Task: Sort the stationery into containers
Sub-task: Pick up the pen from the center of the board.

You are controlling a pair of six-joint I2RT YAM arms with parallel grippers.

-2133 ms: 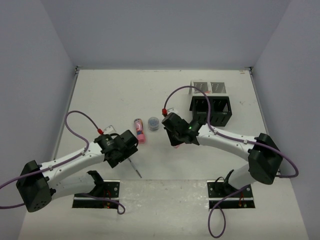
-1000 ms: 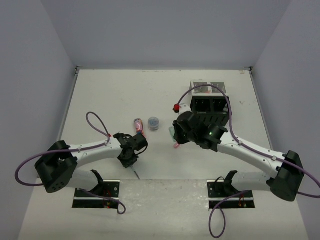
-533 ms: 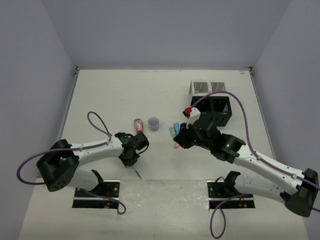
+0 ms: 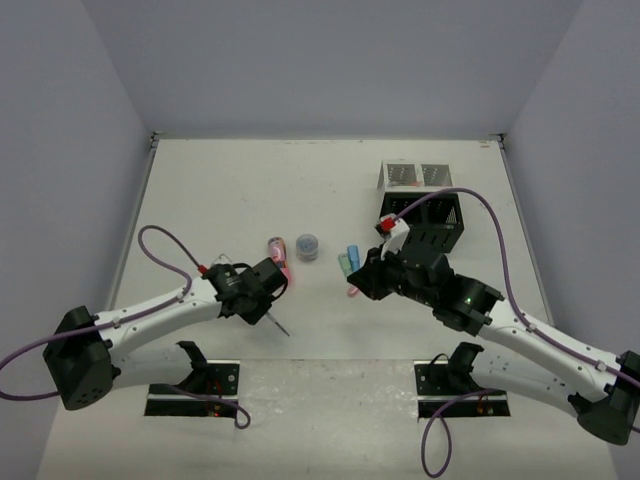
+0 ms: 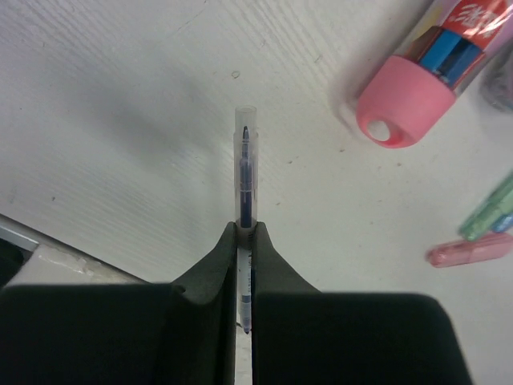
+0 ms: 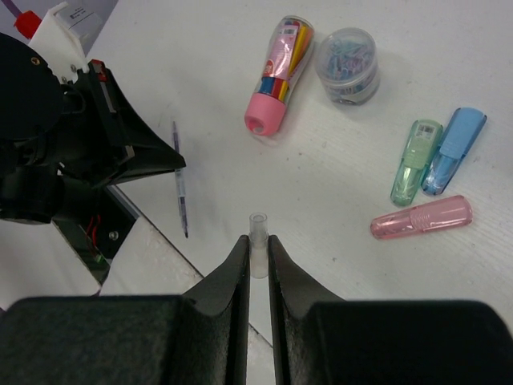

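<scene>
My left gripper [image 5: 245,228] is shut on a thin clear pen with blue ink [image 5: 244,168], which sticks out past the fingertips just above the table. From above, the left gripper [image 4: 264,303] and the pen [image 4: 279,324] sit left of centre. My right gripper [image 6: 257,241] is shut on a small clear tube [image 6: 257,228], like a pen cap. A fat pink marker [image 6: 276,80], a round pot of clips [image 6: 347,64], and stubby green [image 6: 413,164], blue [image 6: 453,152] and pink [image 6: 421,218] markers lie on the table. The black container [image 4: 425,222] and the white container [image 4: 415,175] stand at the back right.
The right gripper [image 4: 362,283] hovers beside the stubby markers [image 4: 347,260]. The fat pink marker [image 4: 278,258] and the pot [image 4: 308,246] lie between the two arms. Both arm bases [image 4: 195,385] are bolted at the table's near edge.
The left gripper has closed on the pen and lifted it, drawing it up and right from the near edge. The right arm has risen and turned, still holding the tube.
</scene>
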